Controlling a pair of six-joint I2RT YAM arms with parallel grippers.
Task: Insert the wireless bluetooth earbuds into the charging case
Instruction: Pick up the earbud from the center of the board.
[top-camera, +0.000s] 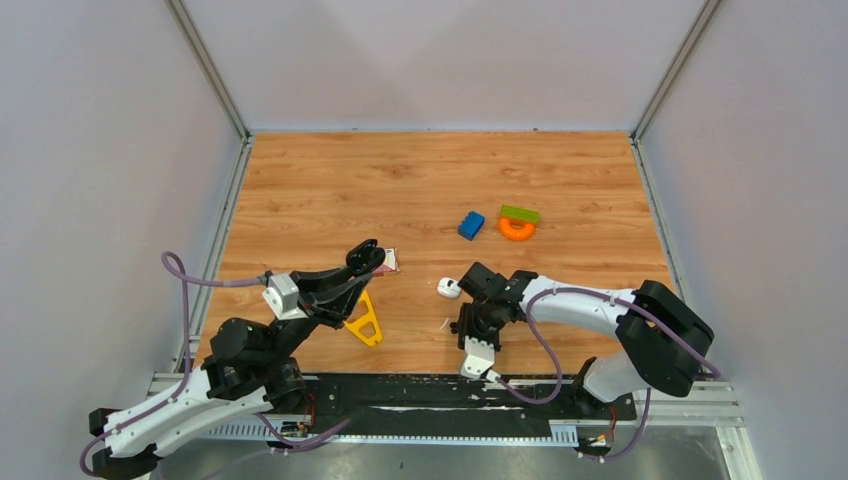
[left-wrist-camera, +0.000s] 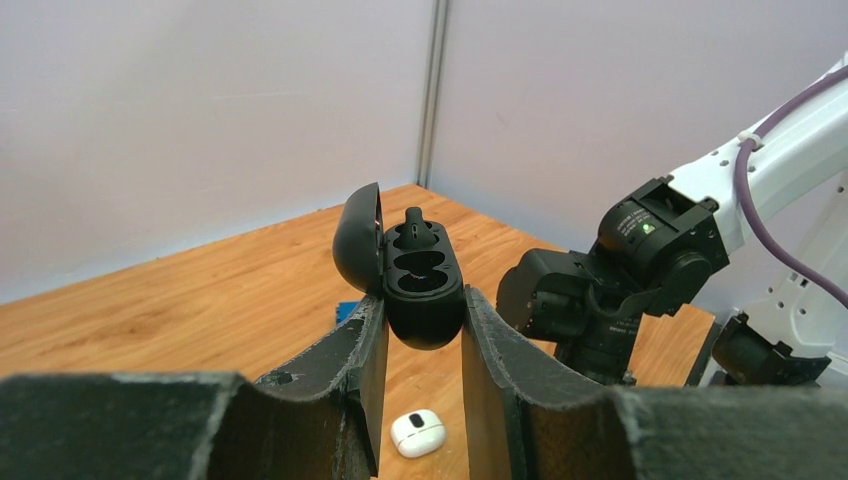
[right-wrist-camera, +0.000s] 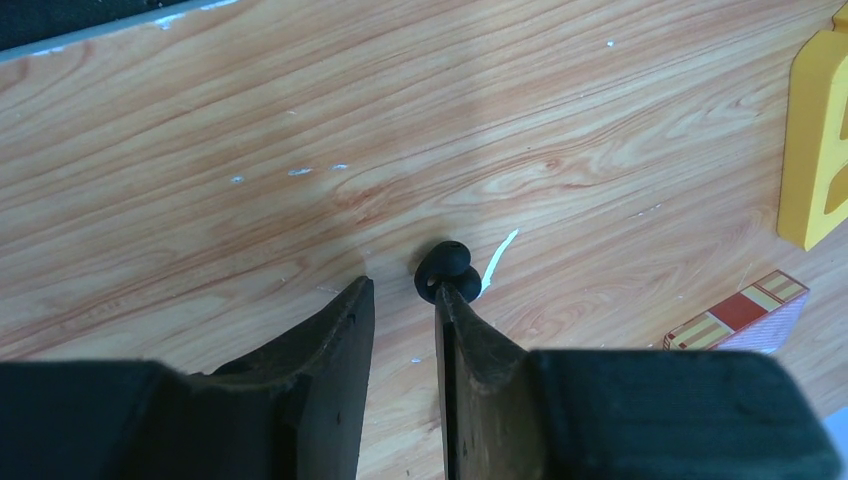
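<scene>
Wooden table (top-camera: 400, 180), near edge: left gripper (left-wrist-camera: 424, 305) clamps case (left-wrist-camera: 425, 275); right gripper (right-wrist-camera: 402, 290), ajar, seemingly empty, shd centre on black bud (right-wrist-camera: 445, 268).

Open black case (left-wrist-camera: 423, 290), black earbud (right-wrist-camera: 445, 268) on table (right-wrist-camera: 200, 120)

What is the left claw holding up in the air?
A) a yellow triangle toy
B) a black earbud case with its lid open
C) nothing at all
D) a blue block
B: the left claw is shut on the black charging case, and its lid is flipped open.
</scene>
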